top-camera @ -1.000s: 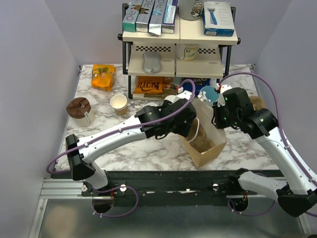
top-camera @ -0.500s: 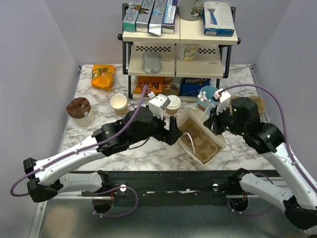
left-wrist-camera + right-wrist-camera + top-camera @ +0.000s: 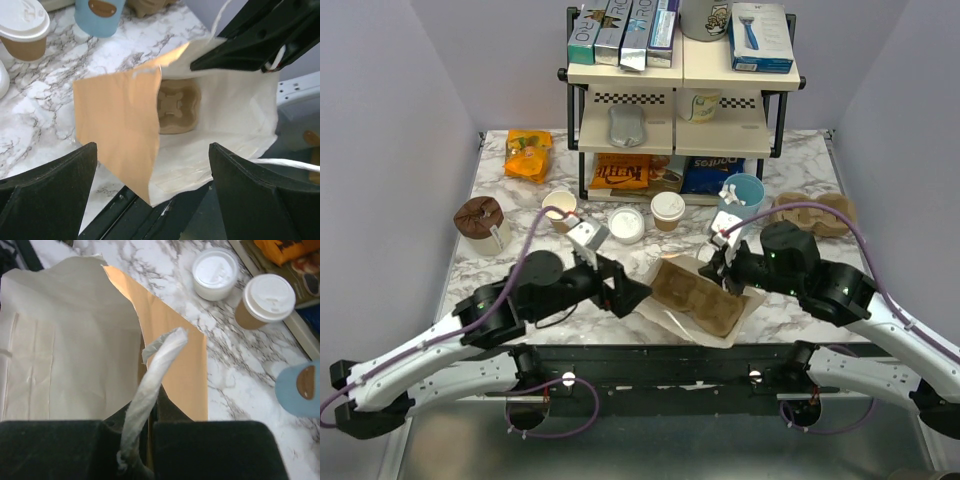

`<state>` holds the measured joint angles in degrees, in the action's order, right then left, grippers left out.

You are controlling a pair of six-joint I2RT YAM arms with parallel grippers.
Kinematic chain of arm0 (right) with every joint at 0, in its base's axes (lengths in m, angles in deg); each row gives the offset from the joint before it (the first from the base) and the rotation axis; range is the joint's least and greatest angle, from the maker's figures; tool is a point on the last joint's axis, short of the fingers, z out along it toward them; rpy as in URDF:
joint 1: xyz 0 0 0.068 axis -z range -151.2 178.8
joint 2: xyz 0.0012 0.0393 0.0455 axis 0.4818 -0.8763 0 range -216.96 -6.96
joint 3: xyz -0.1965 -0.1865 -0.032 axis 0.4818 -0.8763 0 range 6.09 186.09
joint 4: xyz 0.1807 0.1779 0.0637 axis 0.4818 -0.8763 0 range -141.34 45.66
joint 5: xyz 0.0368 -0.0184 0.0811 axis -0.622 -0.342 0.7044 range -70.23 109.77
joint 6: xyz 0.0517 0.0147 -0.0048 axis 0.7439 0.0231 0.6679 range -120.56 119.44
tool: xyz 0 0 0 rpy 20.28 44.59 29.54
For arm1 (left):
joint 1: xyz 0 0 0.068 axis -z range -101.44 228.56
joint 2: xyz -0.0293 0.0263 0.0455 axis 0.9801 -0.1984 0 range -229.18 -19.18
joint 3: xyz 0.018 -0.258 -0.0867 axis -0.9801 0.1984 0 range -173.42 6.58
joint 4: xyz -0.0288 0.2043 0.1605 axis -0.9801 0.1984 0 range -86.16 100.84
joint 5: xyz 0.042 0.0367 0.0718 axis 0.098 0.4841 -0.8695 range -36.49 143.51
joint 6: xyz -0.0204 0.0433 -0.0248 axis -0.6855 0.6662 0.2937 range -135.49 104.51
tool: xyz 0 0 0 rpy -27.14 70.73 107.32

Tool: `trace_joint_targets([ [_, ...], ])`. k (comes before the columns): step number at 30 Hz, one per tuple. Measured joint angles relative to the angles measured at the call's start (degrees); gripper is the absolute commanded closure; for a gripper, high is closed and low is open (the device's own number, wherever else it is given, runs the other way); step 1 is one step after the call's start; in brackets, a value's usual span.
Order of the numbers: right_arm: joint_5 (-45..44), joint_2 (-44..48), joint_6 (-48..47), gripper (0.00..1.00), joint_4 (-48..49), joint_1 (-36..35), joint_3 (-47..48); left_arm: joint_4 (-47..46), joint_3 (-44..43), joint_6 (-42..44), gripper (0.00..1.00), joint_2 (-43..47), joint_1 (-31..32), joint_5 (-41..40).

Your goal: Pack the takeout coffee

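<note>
Apart: takeout coffee (image 3: 668, 208), left end effector (image 3: 632, 292).

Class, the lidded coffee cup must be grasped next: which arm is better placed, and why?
Left, probably. The left gripper is open and empty, while the right gripper is shut on the handle of the paper bag. The takeout coffee stands upright beyond it.

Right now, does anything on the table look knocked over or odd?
Yes. The paper bag lies tipped over instead of standing, its handle pinched by the right gripper. The lidded coffee cup stands outside it.
</note>
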<state>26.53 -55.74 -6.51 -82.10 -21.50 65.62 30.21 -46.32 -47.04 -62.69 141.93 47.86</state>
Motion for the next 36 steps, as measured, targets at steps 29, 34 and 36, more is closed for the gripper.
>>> trace_joint_targets([
  [29, -15.13, -5.64, 3.65, 0.85, 0.31, -24.26, 0.11, 6.54, 3.69, -2.38, 0.01, 19.87, 0.00, -8.92],
  [34, -21.84, -7.45, 7.67, 0.85, -1.29, -23.63, 5.64, 5.46, 4.04, -2.86, 0.01, 19.41, 0.00, -9.07],
  [36, -22.01, -7.72, 9.14, 0.85, -1.42, -22.34, 7.67, 4.92, 4.04, -3.21, 0.01, 18.93, 0.00, -9.16],
])
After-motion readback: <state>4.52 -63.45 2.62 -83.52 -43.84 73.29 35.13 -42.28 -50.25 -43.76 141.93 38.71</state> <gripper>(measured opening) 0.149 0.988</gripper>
